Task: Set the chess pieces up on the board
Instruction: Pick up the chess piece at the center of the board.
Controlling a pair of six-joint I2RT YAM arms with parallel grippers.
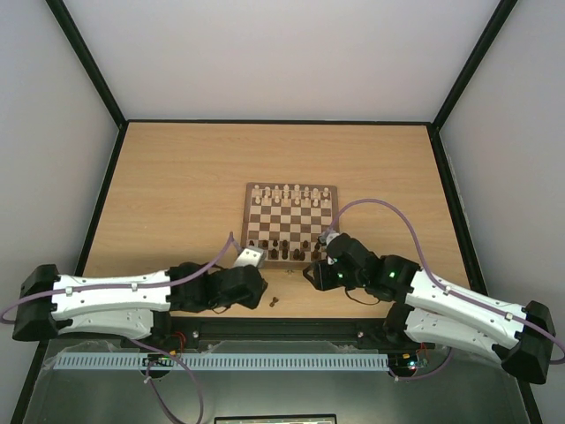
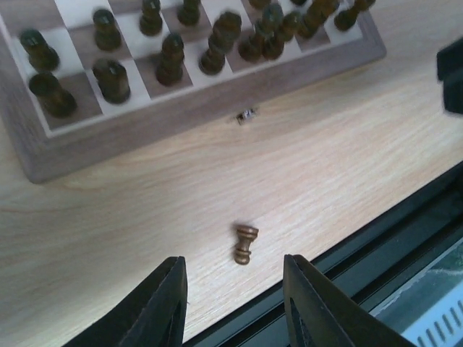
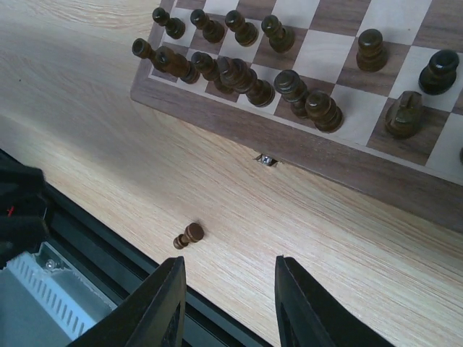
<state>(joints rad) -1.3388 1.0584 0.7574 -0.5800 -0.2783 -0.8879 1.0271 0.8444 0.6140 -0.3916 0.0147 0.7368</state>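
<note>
One dark pawn (image 2: 245, 243) lies on its side on the table (image 2: 340, 166), off the board (image 2: 145, 119), btwn its near border and the table's front edge. L gripper (image 2: 233, 289) hovers just short of it, fingers spread, empty. R gripper (image 3: 228, 289) is nearby, fingers also apart, empty. Risks: the round pawn could roll or squirt from a pinch. The other dark pieces (image 2: 171, 59) stand crowded, so placing it may topple neighbours.
</note>
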